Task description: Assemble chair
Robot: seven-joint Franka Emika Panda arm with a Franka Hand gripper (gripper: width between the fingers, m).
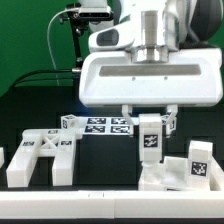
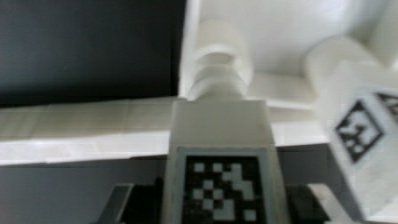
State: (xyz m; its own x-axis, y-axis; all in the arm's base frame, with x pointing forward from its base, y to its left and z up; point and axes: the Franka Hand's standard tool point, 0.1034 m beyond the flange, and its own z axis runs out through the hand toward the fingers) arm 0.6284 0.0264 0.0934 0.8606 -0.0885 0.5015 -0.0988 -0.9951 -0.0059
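Nearest the wrist camera, a white bar [image 2: 221,150] bearing a black-and-white tag is seen clamped between the two dark fingers [image 2: 125,205] of the pincer [image 2: 221,205]. The jaws are set narrow and closed on the bar's flat sides. In the exterior view the same bar [image 1: 150,140] is held upright beneath the arm [image 1: 150,70], towards the exterior view's right. Its lower end stands at or just above a tagged white block [image 1: 198,165] resting on the desk [image 1: 100,165]. Whether contact has been made cannot be told.

Step in hand, as judged: seating the bar into the block piece. It is recommended that:
- the bar be kept plumb;
- its far end, which looks stepped or ribbed in the wrist view, be centred over its socket before any downward force is applied;
- the grip be released only once the joint is fully home.

The socket itself is hidden from both views.

Materials: all chair parts appear to be rigid matte white plastic, blocky and square-edged. Slipping is judged unlikely on such flat faces. A slotted frame part [image 1: 40,160] lies well apart on the exterior view's left. The marker board [image 1: 105,125] lies flat behind. The desk surface is black and dull.
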